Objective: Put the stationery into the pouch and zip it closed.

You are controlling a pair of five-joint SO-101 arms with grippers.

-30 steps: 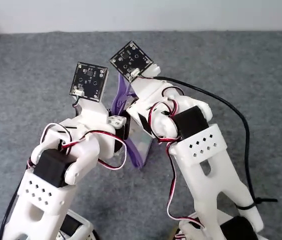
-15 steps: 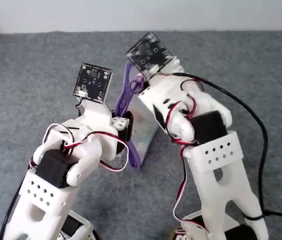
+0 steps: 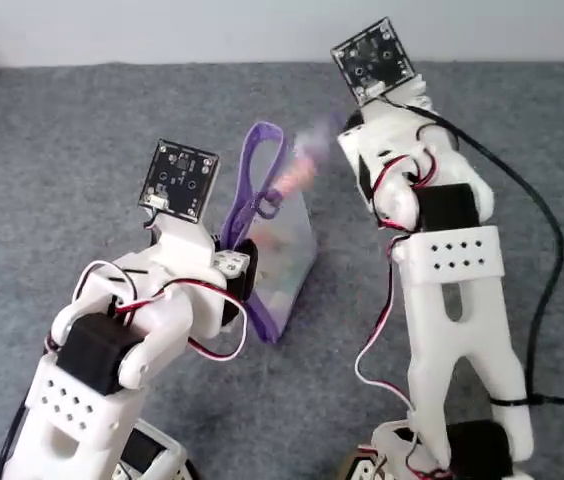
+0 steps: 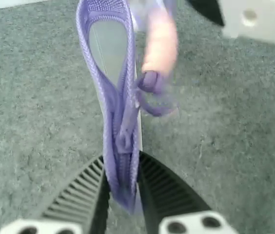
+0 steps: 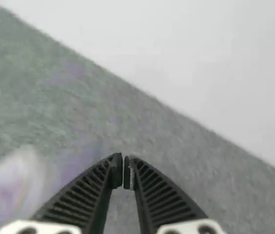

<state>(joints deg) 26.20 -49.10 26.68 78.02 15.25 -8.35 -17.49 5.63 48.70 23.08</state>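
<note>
While clamped at one end, pouch stands on edge

Centre of the high view, the pouch stands on edge on the grey surface. Its purple zip is uppermost and gapes toward the frame's top. A blurred pink tag sits beside that gap. The left jaws clamp the zip's lower end. At upper right, apart from the pouch, the right jaws are pressed together on nothing.

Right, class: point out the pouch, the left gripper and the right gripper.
pouch (image 4: pixel 113 112), left wrist view, purple zip edge.
left gripper (image 4: pixel 122 168), left wrist view, between its fingertips.
right gripper (image 5: pixel 123 170), right wrist view, between its fingertips.
</note>
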